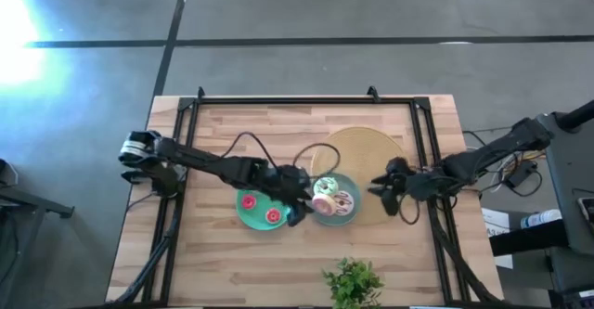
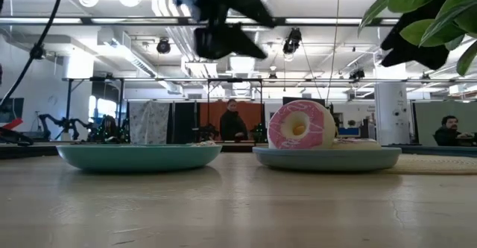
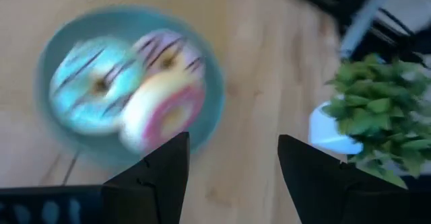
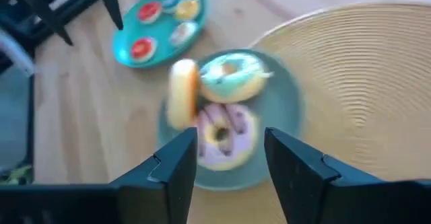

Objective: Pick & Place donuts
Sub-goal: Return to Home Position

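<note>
Three larger donuts sit on a teal plate (image 1: 351,213): a green-iced one (image 4: 232,77), a white-iced one with dark stripes (image 4: 222,133), and a pink-iced one (image 2: 300,125) standing on its edge. Tiny donuts, among them a red one (image 4: 143,48) and a yellow one (image 4: 187,7), lie on a second teal plate (image 1: 251,218) to its left. My left gripper (image 1: 299,205) hangs open above the gap between the two plates; it shows as (image 3: 232,163) in its wrist view. My right gripper (image 1: 382,190) hovers open just right of the larger donuts' plate, seen as (image 4: 229,157).
A big tan woven disc (image 1: 364,153) lies behind and right of the donut plate. A small potted plant (image 1: 353,284) stands at the table's near edge. Bare wood lies left of the plates and along the near side. People stand in the room behind.
</note>
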{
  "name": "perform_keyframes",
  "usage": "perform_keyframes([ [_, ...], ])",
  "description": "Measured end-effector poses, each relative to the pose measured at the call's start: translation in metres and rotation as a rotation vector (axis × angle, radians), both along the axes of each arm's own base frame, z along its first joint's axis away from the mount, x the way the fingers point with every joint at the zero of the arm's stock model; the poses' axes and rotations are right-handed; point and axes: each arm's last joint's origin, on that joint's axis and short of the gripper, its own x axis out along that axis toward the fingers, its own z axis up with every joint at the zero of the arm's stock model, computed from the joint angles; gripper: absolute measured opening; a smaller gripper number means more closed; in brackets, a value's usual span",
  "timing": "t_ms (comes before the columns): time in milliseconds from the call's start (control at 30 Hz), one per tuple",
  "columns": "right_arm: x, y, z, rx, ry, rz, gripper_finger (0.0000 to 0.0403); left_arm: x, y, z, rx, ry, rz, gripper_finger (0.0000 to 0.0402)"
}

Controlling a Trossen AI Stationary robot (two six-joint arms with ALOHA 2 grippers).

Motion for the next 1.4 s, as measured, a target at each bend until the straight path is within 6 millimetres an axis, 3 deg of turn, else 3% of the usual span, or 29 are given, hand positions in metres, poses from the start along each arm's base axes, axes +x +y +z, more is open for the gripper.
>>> perform_keyframes([
  [200, -0.038, -0.017, 0.010, 0.153, -0.032, -0.133, 0.0153, -0.033, 0.008, -0.001, -0.240, 0.081, 0.195, 0.0200],
  [300, -0.047, -0.022, 0.016, 0.226, -0.095, -0.158, 0.0150, -0.042, 0.001, 0.007, -0.257, 0.021, 0.169, 0.0200],
  [500, -0.063, -0.031, 0.023, 0.197, -0.183, -0.173, 0.0149, -0.052, -0.003, 0.028, -0.229, -0.185, 0.074, 0.0200],
  [633, -0.067, -0.031, 0.028, 0.099, -0.227, -0.026, 0.0153, -0.058, 0.004, 0.033, -0.234, -0.387, 0.020, 0.0200],
  [800, -0.070, -0.028, 0.030, 0.046, -0.396, 0.200, 0.0150, -0.070, 0.017, 0.015, -0.272, -0.632, -0.041, 0.0200],
  [933, -0.069, -0.025, 0.017, 0.015, -0.591, 0.328, 0.0144, -0.086, 0.027, 0.001, -0.271, -0.828, -0.036, 0.0200],
  [1100, -0.069, -0.025, -0.015, 0.020, -0.722, 0.335, 0.0141, -0.103, 0.038, -0.017, -0.245, -0.914, 0.017, 0.0200],
  [1333, -0.059, -0.022, -0.059, -0.021, -0.590, 0.307, 0.0146, -0.117, 0.048, -0.047, -0.226, -0.809, 0.078, 0.0200],
  [1400, -0.057, -0.021, -0.060, -0.025, -0.575, 0.310, 0.0145, -0.119, 0.048, -0.054, -0.224, -0.767, 0.080, 0.0200],
])
